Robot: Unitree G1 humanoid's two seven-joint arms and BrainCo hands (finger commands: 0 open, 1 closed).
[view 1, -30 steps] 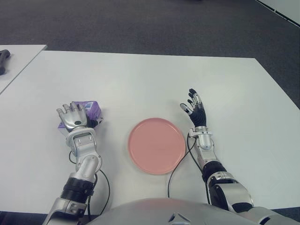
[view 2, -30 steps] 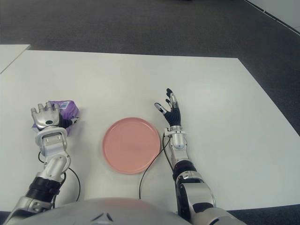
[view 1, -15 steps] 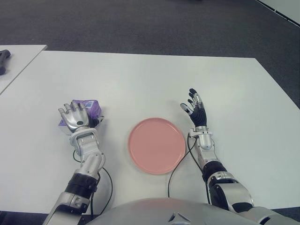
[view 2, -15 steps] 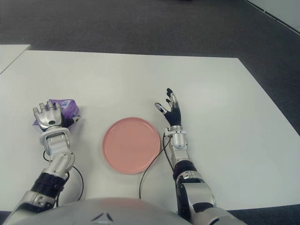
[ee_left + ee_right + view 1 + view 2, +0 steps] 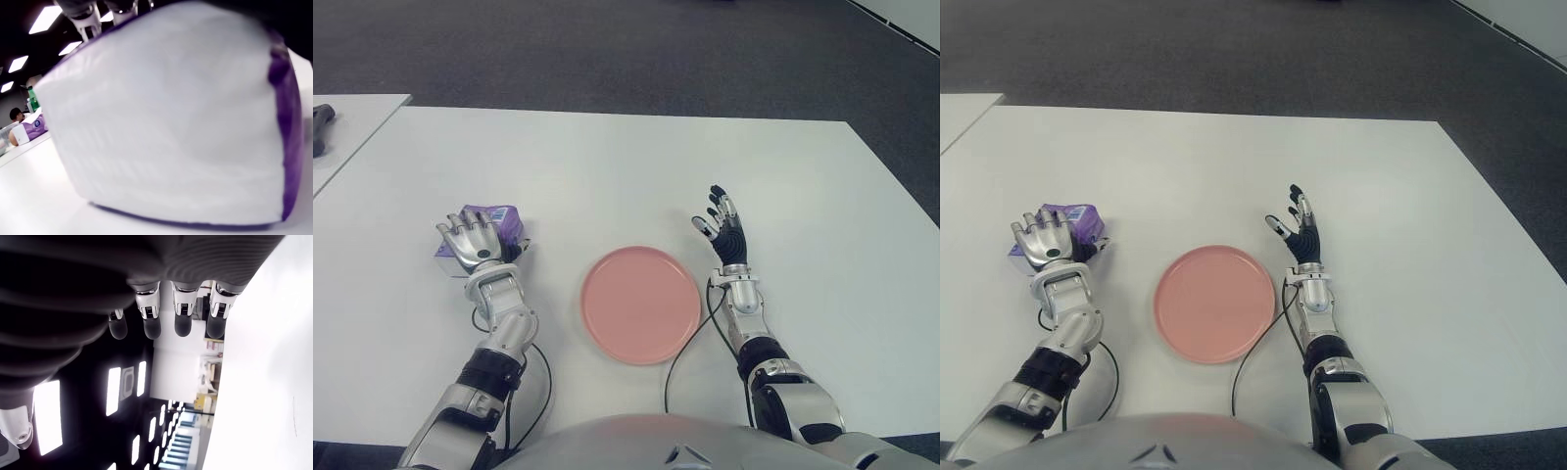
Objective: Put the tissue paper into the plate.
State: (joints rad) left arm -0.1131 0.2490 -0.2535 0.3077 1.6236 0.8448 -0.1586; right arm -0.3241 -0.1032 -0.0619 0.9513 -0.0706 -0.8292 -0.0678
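One white table (image 5: pixel 607 166) carries one pink plate (image 5: pixel 641 305) and one pack of tissue paper (image 5: pixel 492 221), white with purple ends. The pack lies on the table to the left of the plate, well apart from it, with nothing in the plate. The left hand (image 5: pixel 475 245) is on the near side of the pack, its silver fingers (image 5: pixel 460 228) laid over the pack's top but still straight and spread; in the left wrist view the pack (image 5: pixel 171 122) fills nearly the whole picture, its base on the table, with fingertips (image 5: pixel 88 14) showing over its upper edge. The right hand (image 5: pixel 724 230) shows just to the right of the plate, palm turned toward it, its four fingers (image 5: pixel 183 316) straight and spread, holding nothing. A black cable (image 5: pixel 685 348) curves along the plate's right rim. A second white table (image 5: pixel 352 122) stands at the far left, with a dark object (image 5: pixel 321 127) on it.
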